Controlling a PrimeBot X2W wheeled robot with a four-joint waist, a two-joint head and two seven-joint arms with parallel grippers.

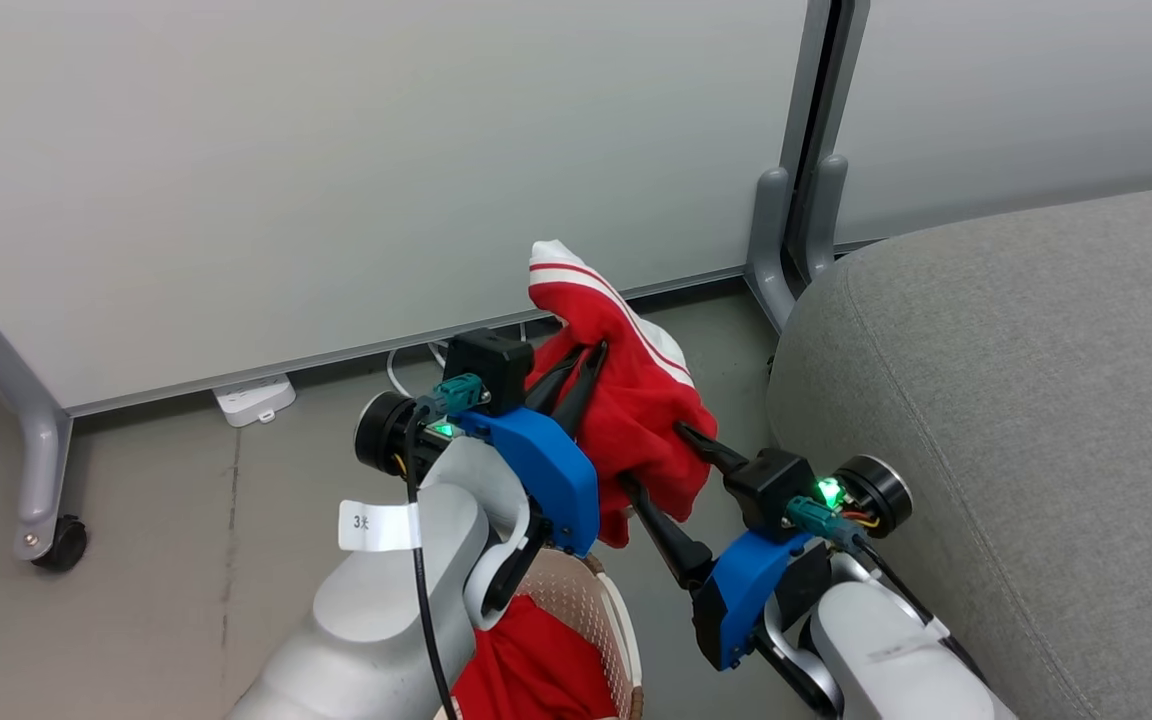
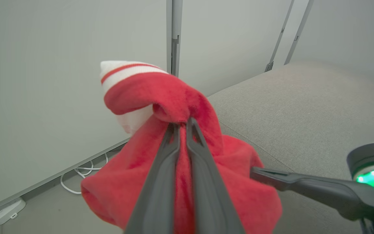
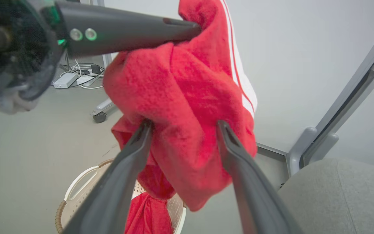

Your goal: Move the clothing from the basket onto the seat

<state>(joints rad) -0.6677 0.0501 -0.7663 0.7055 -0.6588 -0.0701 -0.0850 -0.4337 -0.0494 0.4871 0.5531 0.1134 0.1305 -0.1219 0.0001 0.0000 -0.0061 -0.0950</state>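
Left gripper [image 2: 182, 123]: fingers are closed on a bunched fold of the lifted garment [image 2: 174, 97]. The tips are pressed into the fabric, so the contact point itself is hidden.
Left forearm [image 1: 386, 610]: pale casing with a white tag. The tag's print reads "3米", and the forearm is cut off by the lower edge of the head view.
Right gripper [image 3: 184, 123]: fingers are spread wide, one on each side of the garment's lower hanging fold. In the head view one tip pokes against the cloth [image 1: 652, 455]. Whether the fingers press the fabric cannot be told.
Lifted garment [image 1: 636, 400]: red fleecy cloth with a white striped band at the top. It hangs in the air above the floor, over the basket's far end and near the seat's rounded edge, apart from it.
Second garment [image 3: 148, 211]: red, lying inside the basket. Whether the lifted garment's tail touches it cannot be told.
Basket [image 3: 76, 182]: cream perforated wall, brown rim and white handle, standing on the floor. It is mostly hidden behind the left forearm in the head view [image 1: 616, 610].
Seat [image 1: 1016, 400]: grey woven cushion to the right, cut off by the frame.
Power strip [image 1: 254, 398]: white, lying on the floor at the partition panel's foot, with a cable beside it.
Caster [image 1: 61, 545]: black wheel under the grey panel leg, well apart from the basket.
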